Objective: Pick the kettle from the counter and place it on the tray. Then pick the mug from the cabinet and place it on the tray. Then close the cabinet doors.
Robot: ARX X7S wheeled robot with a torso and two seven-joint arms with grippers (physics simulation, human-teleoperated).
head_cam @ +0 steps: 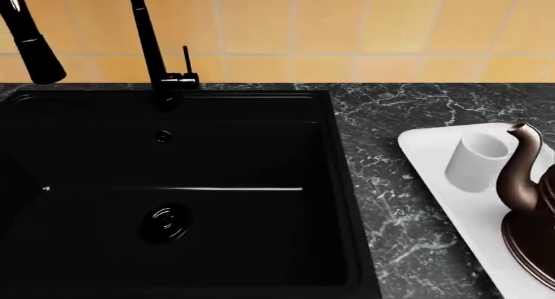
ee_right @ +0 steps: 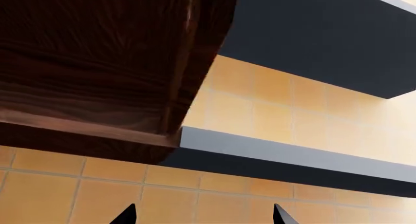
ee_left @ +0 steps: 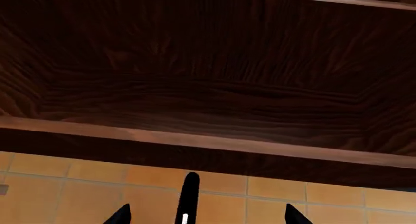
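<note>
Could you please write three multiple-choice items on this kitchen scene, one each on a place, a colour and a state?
1. Where is the mug?
A. in the sink
B. on the tray
C. on the bare counter

2. What colour is the sink?
A. white
B. steel grey
C. black

3. How does the mug stand?
A. upright
B. on its side
C. upside down

Answers:
1 B, it stands inside the tray's rim beside the kettle.
2 C, the basin and the tap are both black.
3 A, its open mouth faces up.
</note>
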